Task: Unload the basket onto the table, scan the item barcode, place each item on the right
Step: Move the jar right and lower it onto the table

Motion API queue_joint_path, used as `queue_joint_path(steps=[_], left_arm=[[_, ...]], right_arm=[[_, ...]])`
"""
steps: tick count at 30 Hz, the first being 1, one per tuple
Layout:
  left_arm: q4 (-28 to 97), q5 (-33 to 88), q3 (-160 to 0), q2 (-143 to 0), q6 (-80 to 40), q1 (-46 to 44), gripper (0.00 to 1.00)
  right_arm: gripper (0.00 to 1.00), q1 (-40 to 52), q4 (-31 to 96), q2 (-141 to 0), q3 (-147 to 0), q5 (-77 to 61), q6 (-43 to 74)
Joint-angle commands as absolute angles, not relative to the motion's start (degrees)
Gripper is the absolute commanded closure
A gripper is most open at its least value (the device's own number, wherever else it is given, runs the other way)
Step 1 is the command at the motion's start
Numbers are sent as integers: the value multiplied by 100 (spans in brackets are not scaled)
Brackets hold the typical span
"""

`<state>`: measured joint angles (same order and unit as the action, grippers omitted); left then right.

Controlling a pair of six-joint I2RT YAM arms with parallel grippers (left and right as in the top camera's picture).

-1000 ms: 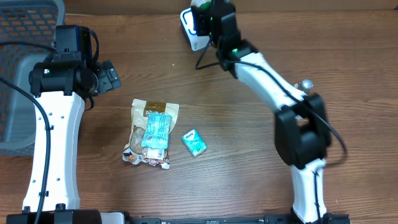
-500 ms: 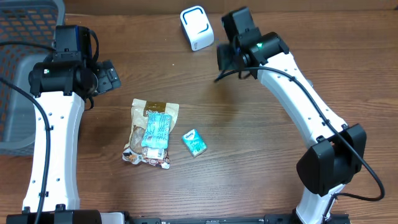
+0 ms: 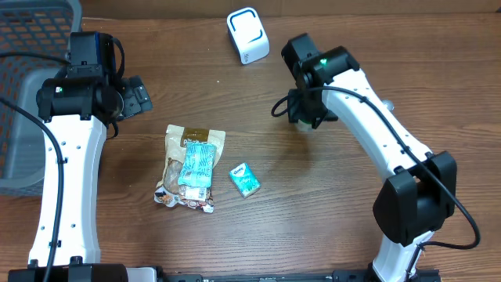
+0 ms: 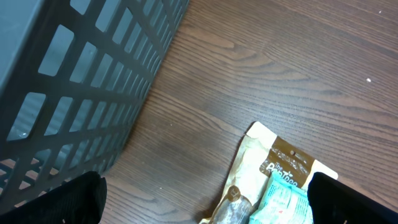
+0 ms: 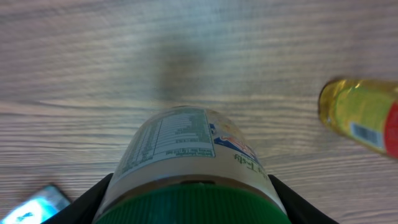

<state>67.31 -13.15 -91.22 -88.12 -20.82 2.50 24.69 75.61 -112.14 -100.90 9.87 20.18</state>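
Down-right of the scanner, the right gripper sits part-closed around a bottle, green cap toward the wrist camera, label around the side. Can't tell if it's off the wood. Looks rigid, probably some weight, and the glossy label is likely slick. Clamp the body square, just under the cap. Left gripper is wide open and empty, beside the basket.

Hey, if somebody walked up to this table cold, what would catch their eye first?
Likely the right gripper, jaws clamped on a green-capped bottle held over mid-table, near the white scanner at the far edge. Then the brown snack bag with a teal packet on top, and the grey basket behind the left arm.
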Motion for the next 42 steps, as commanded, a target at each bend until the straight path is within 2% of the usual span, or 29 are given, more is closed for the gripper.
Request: queue_joint_path(steps=[1,13,18,23,25,31,42], left_arm=[[6709,-1391,-9174,-8783,-2012,261,0],[6709,-1391,-9174,-8783,-2012,261,1],[6709,-1391,-9174,-8783,-2012,261,0],[6709,-1391,-9174,-8783,-2012,261,0],[6709,-1391,-9174,-8783,-2012,261,1],[6709,-1391,-9174,-8783,-2012,261,1],[6709,-1391,-9174,-8783,-2012,261,0]], right_arm=[[65,2309,7422,-11157,-9686,1048,2104],[64,1787,6573,-11159,-8311,1020,2104],[51,1750,6407,-11159,-8036,738,2102],[20,1750,6388,-11159,-8025,727,2102],[11,1750,6368,-11159,-8025,727,2102],[2,1750,6272,-11159,-8025,762,2097],[0,1750,4644,-11159,-8025,794,1468]])
